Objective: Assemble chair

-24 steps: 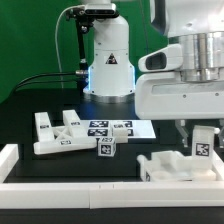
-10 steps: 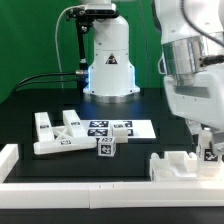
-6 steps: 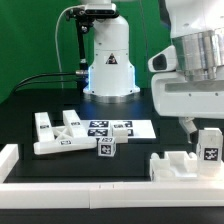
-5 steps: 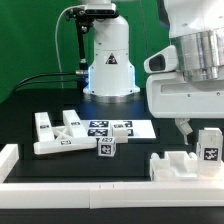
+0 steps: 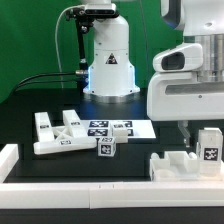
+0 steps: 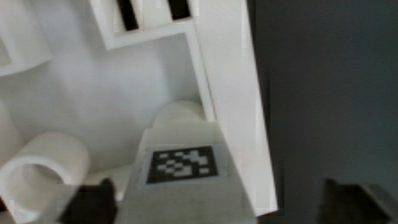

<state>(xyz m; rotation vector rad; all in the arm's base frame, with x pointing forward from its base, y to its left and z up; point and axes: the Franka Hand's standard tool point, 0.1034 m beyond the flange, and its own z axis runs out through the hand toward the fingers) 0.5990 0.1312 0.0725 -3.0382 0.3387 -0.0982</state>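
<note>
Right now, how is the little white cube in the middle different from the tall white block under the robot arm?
The small white plastic cube is short and sits alone on the black table; the tall white plastic block stands upright against a notched white panel. Both carry black-and-white tags.

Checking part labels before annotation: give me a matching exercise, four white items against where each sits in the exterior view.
Things:
1. small white plastic cube with a tag
2. flat white marker board
3. upright white tagged plastic block
4. white notched plastic panel

Places:
A. far at the exterior view's right
B. at the exterior view's left
C. centre, lying flat
D. centre, nearer the camera than the board

Pairs: 1-D, 2-C, 3-A, 4-B
</note>
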